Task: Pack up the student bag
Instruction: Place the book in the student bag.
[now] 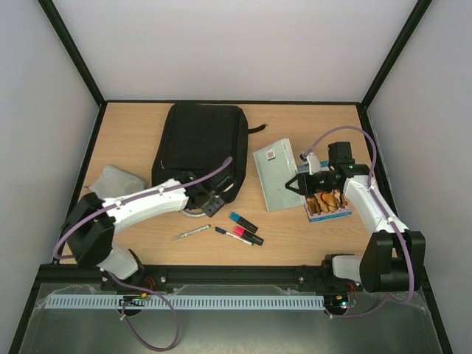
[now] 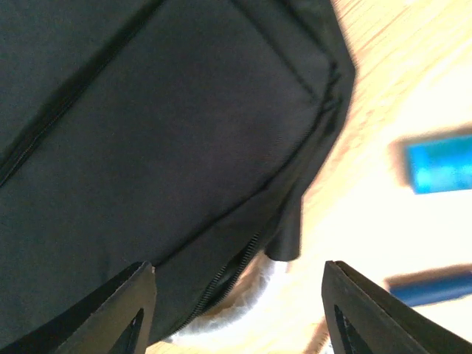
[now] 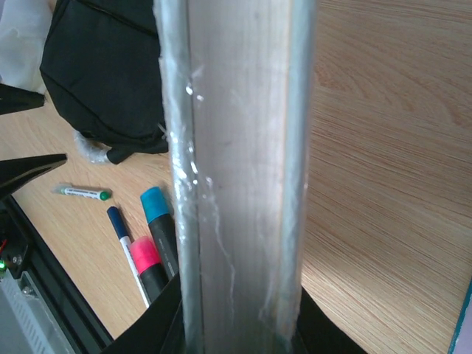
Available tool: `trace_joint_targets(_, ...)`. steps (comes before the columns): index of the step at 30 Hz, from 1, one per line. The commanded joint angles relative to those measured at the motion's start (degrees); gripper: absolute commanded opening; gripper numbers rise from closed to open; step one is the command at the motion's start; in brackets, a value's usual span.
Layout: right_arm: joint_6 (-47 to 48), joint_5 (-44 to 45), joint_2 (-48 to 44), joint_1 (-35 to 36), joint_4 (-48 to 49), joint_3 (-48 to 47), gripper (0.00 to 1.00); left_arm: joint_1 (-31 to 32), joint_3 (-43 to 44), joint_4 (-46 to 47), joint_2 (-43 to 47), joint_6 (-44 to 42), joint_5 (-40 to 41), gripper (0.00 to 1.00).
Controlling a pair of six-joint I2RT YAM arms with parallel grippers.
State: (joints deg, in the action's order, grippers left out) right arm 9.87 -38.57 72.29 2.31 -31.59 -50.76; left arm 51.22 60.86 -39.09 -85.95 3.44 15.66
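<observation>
The student bag (image 1: 199,147), a large black backpack, lies flat at the back left of the table. My left gripper (image 1: 214,196) is open and empty at the bag's near right corner. In the left wrist view the bag (image 2: 162,125) fills the left and upper part of the frame, and its zipper and a black pull tab (image 2: 286,240) lie between my open fingers (image 2: 127,313). My right gripper (image 1: 296,183) is shut on a grey plastic-wrapped book (image 1: 276,174), holding it by its right edge, tilted. In the right wrist view the book (image 3: 236,162) shows edge-on between the jaws, with the bag (image 3: 103,66) behind it.
A blue-capped marker (image 1: 242,221), a pink-capped marker (image 1: 248,235), a blue pen (image 1: 228,234) and a green-tipped pen (image 1: 193,231) lie near the front. A colourful book (image 1: 329,205) lies under the right arm. A light-grey pouch (image 1: 114,179) sits at the left edge.
</observation>
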Motion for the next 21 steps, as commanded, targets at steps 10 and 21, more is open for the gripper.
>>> trace_joint_targets(10,1.4,-5.6,-2.0,-0.7,2.6,0.2,0.01,-0.1,3.7,-0.2,-12.6,-3.8,10.3,0.46)
trace_joint_targets(21,1.8,-3.7,-2.5,-1.6,2.4,-0.7,0.01,1.9,18.1,5.9,-19.3,-4.6,4.8,0.02)
